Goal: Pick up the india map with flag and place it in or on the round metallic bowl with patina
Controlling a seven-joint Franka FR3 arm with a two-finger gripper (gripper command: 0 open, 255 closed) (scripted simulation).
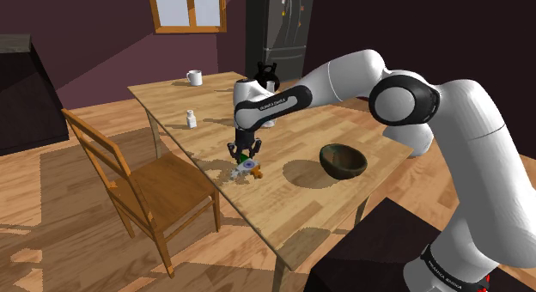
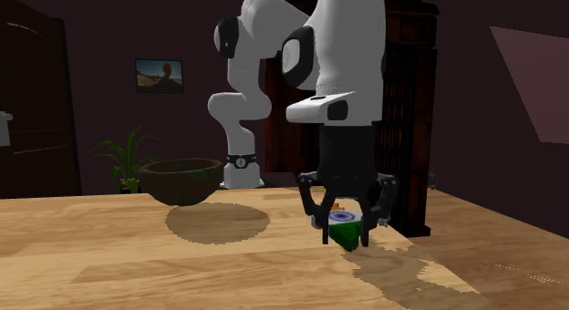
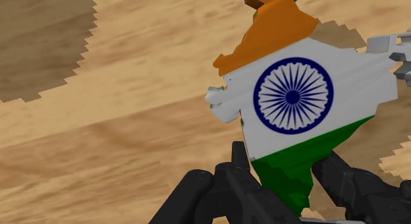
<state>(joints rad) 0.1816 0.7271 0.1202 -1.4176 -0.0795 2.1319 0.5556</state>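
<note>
The India map [image 3: 296,101] is a flat cut-out with orange, white and green bands and a blue wheel. It lies on the wooden table [image 1: 301,213], near the edge beside the chair. My black gripper [image 1: 245,152] hangs straight down over it, closed. Its fingers [image 3: 240,173] stand on either side of the map's green tip [image 2: 346,233] and clasp it. The round dark bowl [image 1: 344,160] sits on the table toward the shoulder view's right, well apart from the gripper. In the second exterior view the bowl [image 2: 182,180] stands left of my gripper [image 2: 345,224].
A wooden chair [image 1: 142,174] stands close against the table edge by the map. A small white shaker [image 1: 191,119], a white mug [image 1: 195,77] and a black kettle [image 1: 267,76] sit farther back. A dark cabinet [image 1: 26,93] is at the left.
</note>
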